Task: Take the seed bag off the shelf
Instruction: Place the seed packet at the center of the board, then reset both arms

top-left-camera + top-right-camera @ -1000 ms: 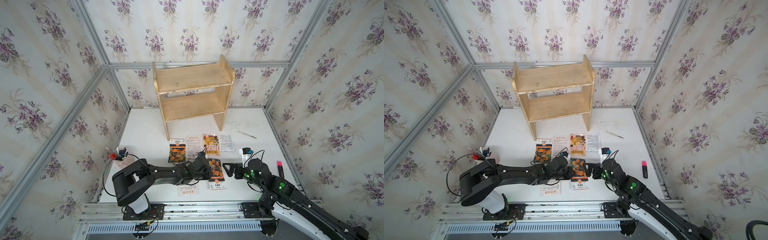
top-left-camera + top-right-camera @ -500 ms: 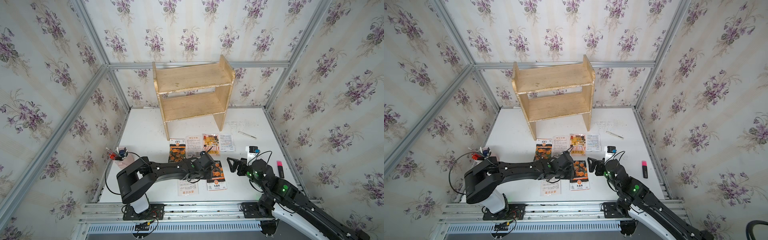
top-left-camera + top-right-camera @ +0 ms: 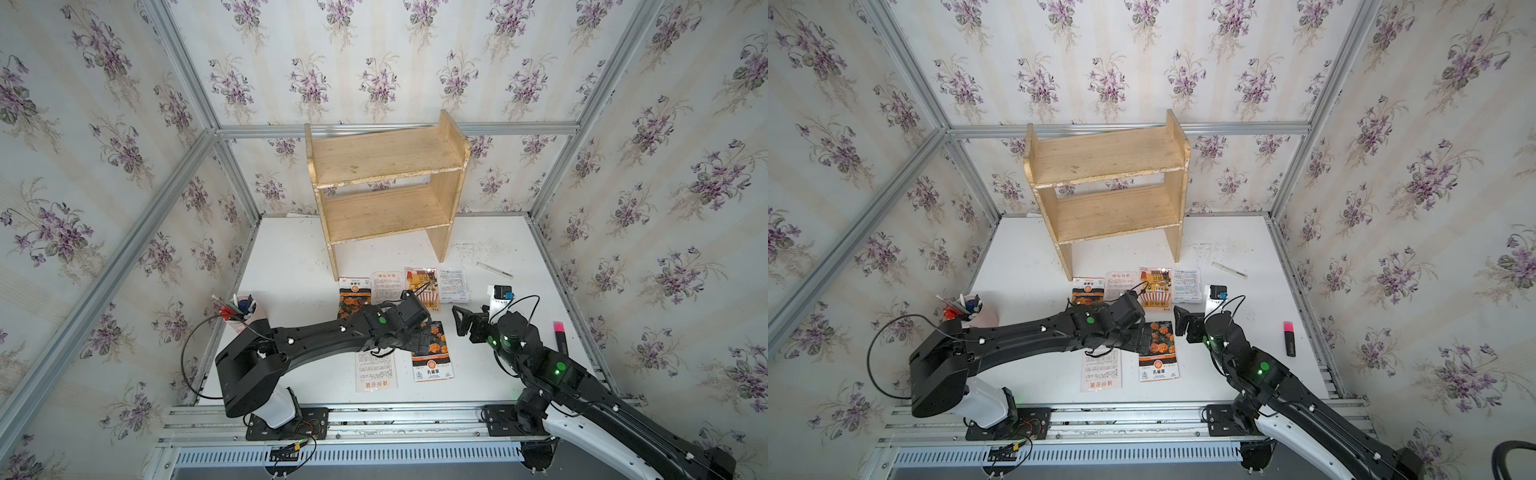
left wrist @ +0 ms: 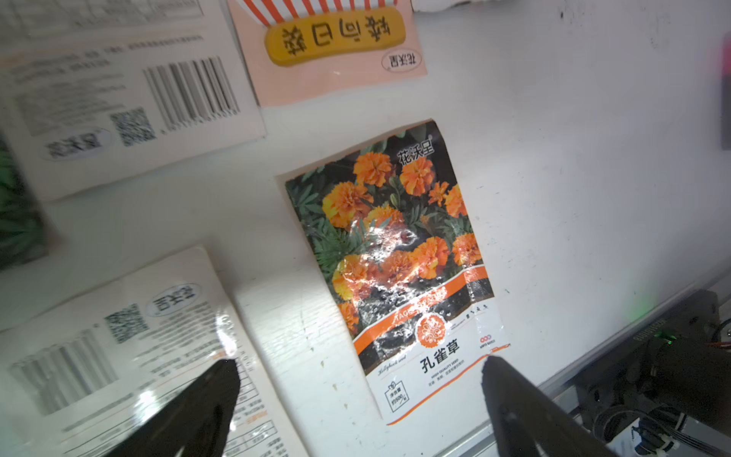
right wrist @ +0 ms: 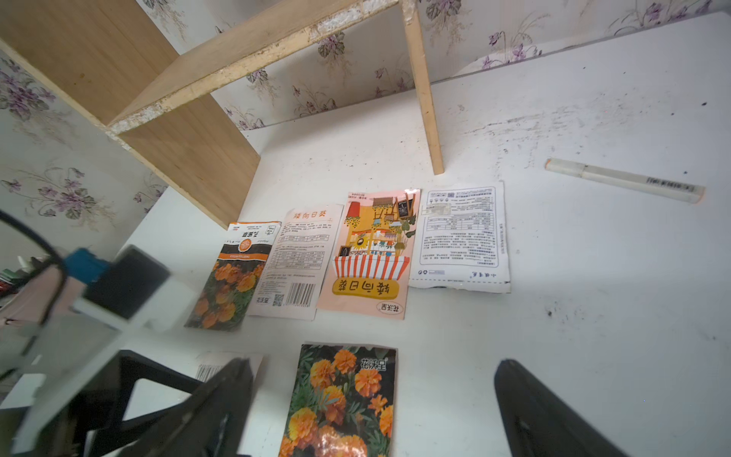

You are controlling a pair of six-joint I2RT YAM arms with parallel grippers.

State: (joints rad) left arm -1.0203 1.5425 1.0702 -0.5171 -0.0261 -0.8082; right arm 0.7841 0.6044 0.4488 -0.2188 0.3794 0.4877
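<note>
Over the white tabletop [image 4: 573,198], the black left gripper [image 4: 360,362] gapes wide, empty, above a glossy marigold-printed seed packet [image 4: 395,245]; right gripper [image 5: 374,364] likewise.

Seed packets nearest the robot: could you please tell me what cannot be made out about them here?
- Marigold packet: far corner covered by the left arm in both top views.
- White packet beside it: far end under that arm; cut off by the frame edge in the left wrist view.
</note>
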